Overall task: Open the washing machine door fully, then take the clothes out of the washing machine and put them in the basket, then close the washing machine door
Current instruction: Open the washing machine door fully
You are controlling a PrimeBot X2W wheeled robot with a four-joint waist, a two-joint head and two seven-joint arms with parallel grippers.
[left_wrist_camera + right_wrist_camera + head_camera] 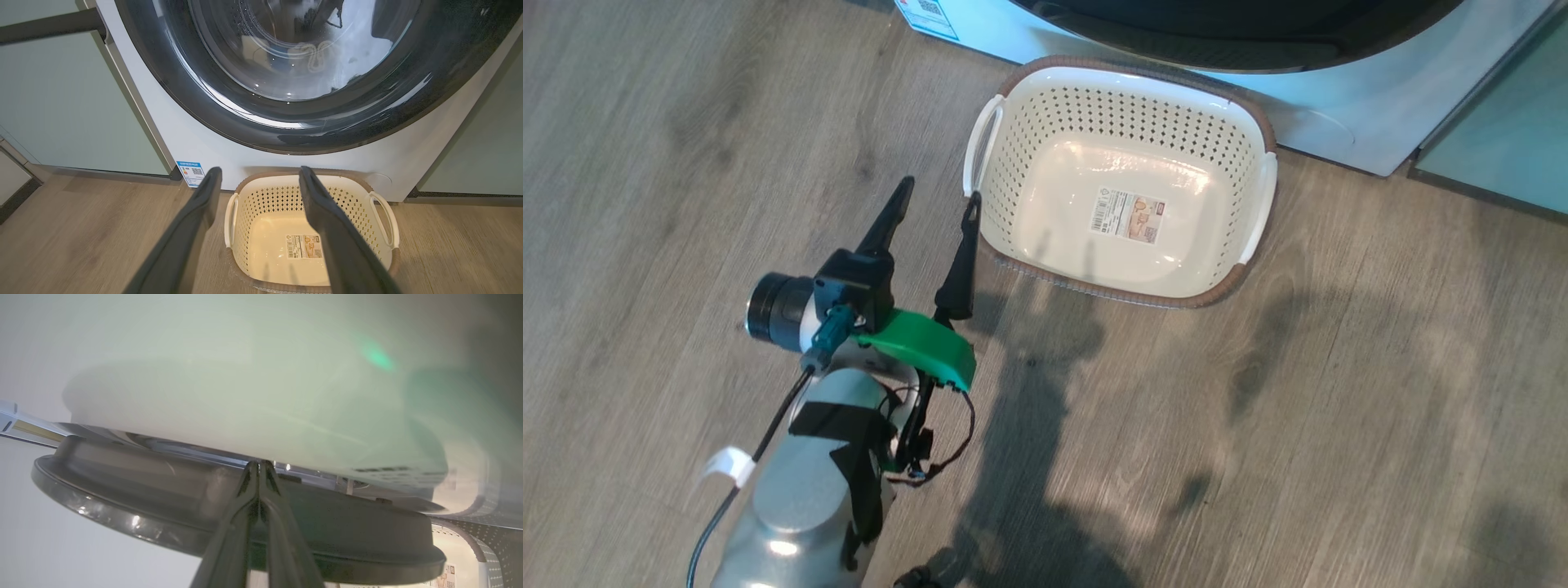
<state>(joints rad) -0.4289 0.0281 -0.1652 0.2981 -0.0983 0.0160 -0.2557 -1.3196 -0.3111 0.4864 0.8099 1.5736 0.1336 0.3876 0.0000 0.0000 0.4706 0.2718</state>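
Observation:
The washing machine [196, 143] is white, and its door [229, 104], a glossy black ring around clear glass, faces me. Through the glass a pale patch with a looping outline, probably the clothes [308, 55], lies in the steel drum. The cream basket [1123, 184] stands on the floor against the machine's foot with nothing in it but a label. My left gripper [938, 192] is open and holds nothing, its fingers pointing at the basket's [286, 245] left handle. My right gripper [259, 465] is shut, its tips at the narrow seam between the door's rim [122, 506] and the white front.
Pale green cabinets [61, 102] flank the machine on both sides, one with a dark bar handle [49, 24]. A blue-white sticker [191, 172] sits low on the machine's front. Wood-look floor [1339, 408] spreads out before the basket, crossed by my shadow.

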